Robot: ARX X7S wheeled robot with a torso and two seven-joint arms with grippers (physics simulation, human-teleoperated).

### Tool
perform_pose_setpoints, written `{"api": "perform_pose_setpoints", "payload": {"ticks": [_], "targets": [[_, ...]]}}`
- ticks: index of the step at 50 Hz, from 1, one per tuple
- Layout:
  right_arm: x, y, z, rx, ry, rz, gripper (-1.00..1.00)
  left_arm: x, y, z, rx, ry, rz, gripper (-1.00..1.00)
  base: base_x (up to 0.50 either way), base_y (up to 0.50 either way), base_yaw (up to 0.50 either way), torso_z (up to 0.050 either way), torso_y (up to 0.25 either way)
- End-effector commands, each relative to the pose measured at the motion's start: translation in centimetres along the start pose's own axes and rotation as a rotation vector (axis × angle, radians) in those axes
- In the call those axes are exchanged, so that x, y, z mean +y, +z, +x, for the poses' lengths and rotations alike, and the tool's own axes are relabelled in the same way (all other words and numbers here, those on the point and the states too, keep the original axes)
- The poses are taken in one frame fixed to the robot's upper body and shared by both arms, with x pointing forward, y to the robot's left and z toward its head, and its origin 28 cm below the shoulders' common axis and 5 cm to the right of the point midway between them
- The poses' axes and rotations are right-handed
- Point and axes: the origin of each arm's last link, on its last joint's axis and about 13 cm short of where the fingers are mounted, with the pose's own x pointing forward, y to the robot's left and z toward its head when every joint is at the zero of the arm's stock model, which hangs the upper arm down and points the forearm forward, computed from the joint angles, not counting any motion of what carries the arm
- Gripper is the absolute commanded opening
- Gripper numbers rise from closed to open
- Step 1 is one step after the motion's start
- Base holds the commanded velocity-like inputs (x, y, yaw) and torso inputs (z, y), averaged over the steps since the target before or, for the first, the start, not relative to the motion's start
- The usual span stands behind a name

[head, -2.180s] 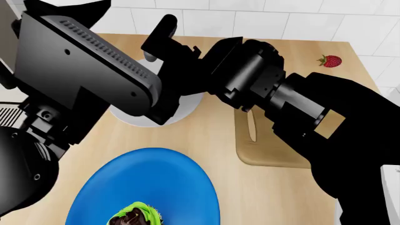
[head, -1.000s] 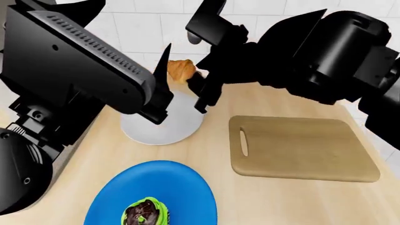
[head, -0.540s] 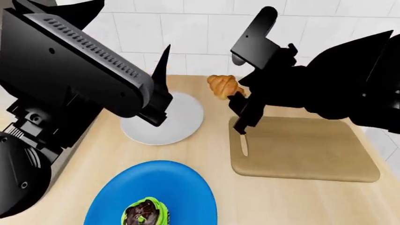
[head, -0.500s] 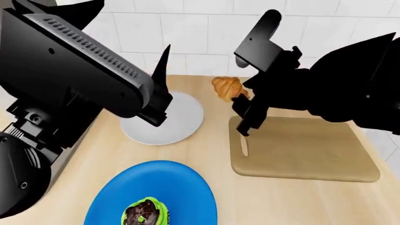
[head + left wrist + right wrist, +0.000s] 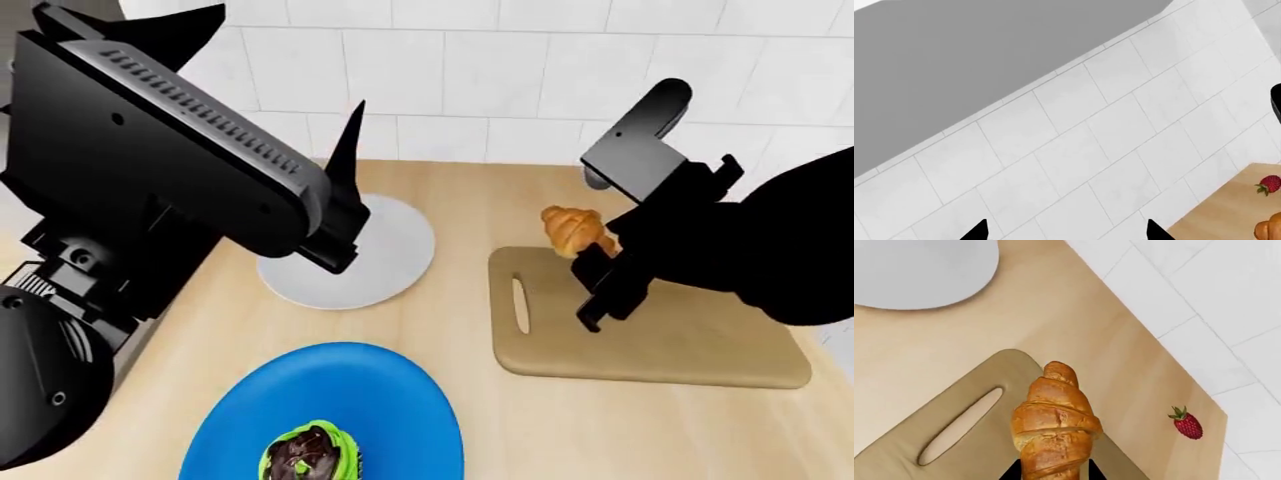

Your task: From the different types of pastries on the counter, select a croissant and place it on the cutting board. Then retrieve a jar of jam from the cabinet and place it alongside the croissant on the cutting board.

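Now | ridged golden croissant (image 5: 1054, 430) | above tan rounded cutting board (image 5: 947, 440)

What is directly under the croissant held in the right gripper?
The croissant hangs above the cutting board's slot-handle end, with bare board below it. The right gripper hides its lower end.

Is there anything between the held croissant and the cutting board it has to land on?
Nothing visible. The right claw holds the croissant in the air above the slot-handle end of the cutting board, and the board's surface shows bare. The strawberry lies off it on the counter.
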Motion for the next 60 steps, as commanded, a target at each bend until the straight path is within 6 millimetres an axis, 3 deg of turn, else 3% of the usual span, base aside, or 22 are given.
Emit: {"api": "perform_pose_setpoints", "payload": {"ticks": [1, 36, 37, 48, 60], "targets": [[0.2, -1.3, -0.5, 0.031, -0.017, 0.024, -1.00, -0.1, -0.1, 0.0, 0.001, 0.000, -0.001, 1.00, 0.00, 0.00, 0.00, 0.000, 0.000], [1.3, -1.9, 0.7, 0.027, 0.075, 0.009, -1.00, -0.1, -0.1, 0.1, 0.003, 0.001, -0.001, 1.00, 0.00, 0.00, 0.00, 0.000, 0.000], [1.3, -2.0, 0.7, 0.026, 0.075, 0.010, 1.00, -0.1, -0.1, 0.1, 0.003, 0.001, -0.001, 1.00, 0.00, 0.00, 0.00, 0.000, 0.000], [0.6, -1.2, -0.5, -0.001, 0.044, 0.012, 1.00, 0.0, 0.1, 0.1, 0.000, 0.000, 0.002, 1.00, 0.00, 0.00, 0.00, 0.000, 0.000], [0.1, 1.0, -2.9, -0.132, -0.020, 0.001, 1.00, -0.2, -0.2, 0.0, 0.003, 0.002, -0.004, 1.00, 0.00, 0.00, 0.00, 0.000, 0.000]]}}
